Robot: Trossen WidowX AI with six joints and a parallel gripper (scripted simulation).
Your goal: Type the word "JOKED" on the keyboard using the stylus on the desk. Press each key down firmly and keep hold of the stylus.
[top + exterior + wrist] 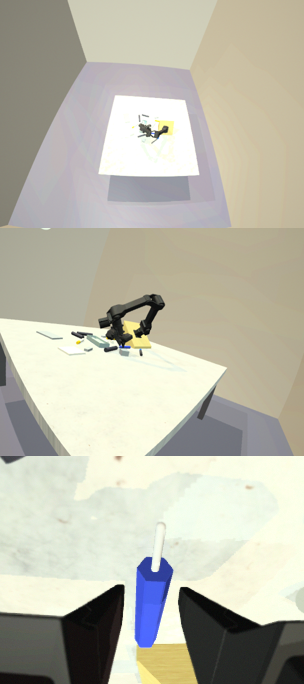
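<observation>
A blue pen [153, 133] [125, 347] [150, 601] with a thin white tip stands out mid-frame, tip toward the top, between the black fingers of the open gripper [151, 135] [122, 346] [151, 593], with a gap showing on either side. Behind lies the pale, speckled tabletop [150, 106] [100, 390] [45, 553], crossed by grey shadows. A yellow block [170, 124] [142, 343] [167, 662] shows at bottom centre, and a dark thing [10, 458] pokes into the upper left corner
</observation>
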